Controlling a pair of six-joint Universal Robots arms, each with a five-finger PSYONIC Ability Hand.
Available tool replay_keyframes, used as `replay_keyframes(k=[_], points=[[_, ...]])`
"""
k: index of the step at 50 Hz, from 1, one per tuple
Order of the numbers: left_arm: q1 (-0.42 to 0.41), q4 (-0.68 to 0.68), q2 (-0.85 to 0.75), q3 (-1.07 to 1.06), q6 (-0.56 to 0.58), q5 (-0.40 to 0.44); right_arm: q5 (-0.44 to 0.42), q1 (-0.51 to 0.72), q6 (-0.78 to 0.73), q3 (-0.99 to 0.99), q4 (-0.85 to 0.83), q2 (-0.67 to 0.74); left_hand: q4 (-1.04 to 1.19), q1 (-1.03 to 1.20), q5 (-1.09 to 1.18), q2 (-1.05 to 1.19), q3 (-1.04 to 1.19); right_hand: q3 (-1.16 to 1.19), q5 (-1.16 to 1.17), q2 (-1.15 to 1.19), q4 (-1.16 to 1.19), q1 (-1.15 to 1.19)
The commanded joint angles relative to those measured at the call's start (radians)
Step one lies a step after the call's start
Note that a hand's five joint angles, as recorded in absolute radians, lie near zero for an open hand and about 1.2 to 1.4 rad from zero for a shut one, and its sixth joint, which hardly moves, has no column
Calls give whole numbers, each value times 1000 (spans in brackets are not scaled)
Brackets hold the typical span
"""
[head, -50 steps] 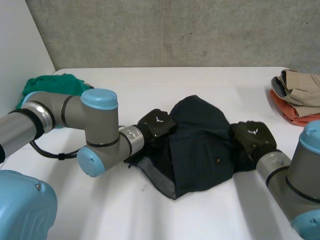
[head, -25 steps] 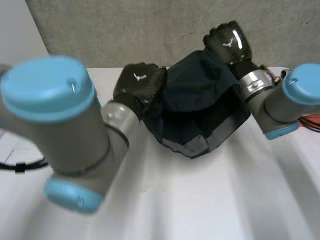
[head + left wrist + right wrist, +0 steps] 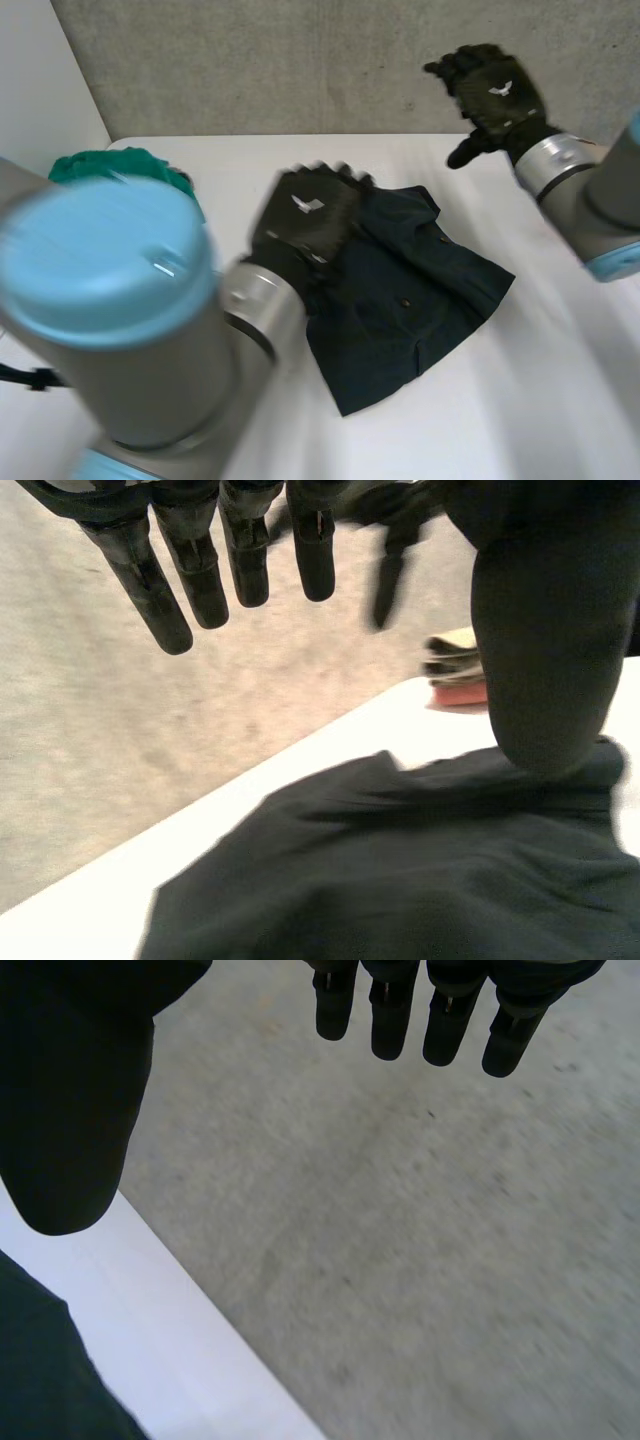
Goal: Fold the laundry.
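Navy buttoned garment (image 3: 410, 300) lies rumpled on the white table (image 3: 520, 420). My left hand (image 3: 305, 215) hovers over its left edge, fingers spread, empty. My right hand (image 3: 490, 90) is raised beyond its far side, also splayed. I judge the risk is pinching bunched layers and folding crooked.

Shirt (image 3: 400, 300): dark cloth, matt, soft creases; small buttons with a dull shine.
Worktop (image 3: 500, 400): white, smooth, faint sheen.
Wall (image 3: 250, 60) behind the far edge: grey concrete, rough, mottled.
Green cloth (image 3: 120, 165), far left corner: matt, rumpled.
Left hand (image 3: 305, 215), right hand (image 3: 495, 95): black, fine-weave backs, dull.
Fingers (image 3: 160, 590): smooth, slight gloss.
Arm cap (image 3: 100, 260): light-blue, smooth, plastic-looking.
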Motion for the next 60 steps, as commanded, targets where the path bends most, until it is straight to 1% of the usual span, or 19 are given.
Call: replay_keyframes(k=[1, 5, 7, 8, 12, 18, 22, 24, 25, 27, 28, 29, 30, 34, 40, 47, 51, 56, 60], points=[[198, -28, 115, -104, 120, 84, 214, 4, 17, 44, 469, -231, -19, -37, -9, -25, -29, 22, 13, 19, 21, 9], [346, -11, 103, -140, 236, 282, 314, 25, 36, 150, 604, -259, -22, -40, -12, -28, -32, 34, 25, 32, 33, 21], [408, -4, 65, -140, 276, 364, 360, 84, 82, 231, 622, -282, -22, -40, -12, -28, -32, 31, 22, 29, 31, 18], [458, -1, -14, -126, 308, 446, 377, 134, 128, 289, 621, -303, -11, -29, -1, -16, -21, 20, 10, 17, 19, 6], [506, -5, -151, -66, 345, 537, 400, 243, 276, 415, 602, -317, -13, -32, -3, -19, -24, 5, -4, 2, 4, -8], [509, -13, -389, 111, 344, 545, 437, 386, 451, 469, 473, -231, -5, -23, 5, -10, -15, 11, 1, 8, 10, -3], [497, -25, -463, 179, 345, 546, 570, 435, 497, 420, 387, -100, 77, 59, 87, 71, 67, 28, 19, 26, 28, 15], [483, -24, -469, 199, 342, 546, 645, 450, 494, 384, 380, -52, 218, 200, 228, 212, 208, 40, 31, 37, 39, 27], [476, -22, -474, 210, 339, 548, 669, 460, 491, 370, 374, -37, 419, 401, 429, 413, 409, 57, 48, 55, 57, 44], [468, -21, -478, 216, 341, 546, 713, 489, 492, 319, 367, 12, 635, 616, 644, 629, 624, 321, 311, 318, 320, 307], [457, -19, -481, 224, 342, 545, 722, 496, 494, 301, 366, 23, 999, 981, 1009, 993, 988, 499, 490, 497, 498, 486], [456, -19, -482, 225, 342, 545, 725, 498, 492, 292, 364, 32, 1052, 1034, 1062, 1046, 1042, 661, 652, 658, 660, 648], [450, -19, -483, 230, 342, 545, 726, 498, 492, 275, 360, 45, 1096, 1077, 1105, 1090, 1085, 1182, 1172, 1179, 1181, 1168], [420, -19, -466, 264, 344, 473, 710, 489, 480, 256, 325, 30, 1096, 1078, 1106, 1090, 1086, 1187, 1178, 1184, 1186, 1174], [414, -7, -247, 264, 332, 310, 617, 418, 253, 241, 317, -213, 1096, 1078, 1106, 1090, 1086, 1187, 1178, 1184, 1186, 1174], [407, 1, 41, 256, 249, 292, 396, 254, -1, 117, 340, -398, 1096, 1078, 1106, 1090, 1086, 1187, 1178, 1184, 1186, 1174], [408, 4, 213, 253, 160, 290, 319, 166, -6, -10, 445, -464, 1096, 1078, 1106, 1090, 1086, 1187, 1178, 1184, 1186, 1174], [422, 18, 395, 276, 40, 283, 305, 101, 20, -176, 596, -494, 1096, 1078, 1106, 1090, 1086, 1187, 1178, 1184, 1186, 1174], [426, 18, 450, 314, 8, 278, 291, 96, 47, -271, 647, -492, 1096, 1078, 1106, 1090, 1086, 1187, 1178, 1184, 1186, 1174]])
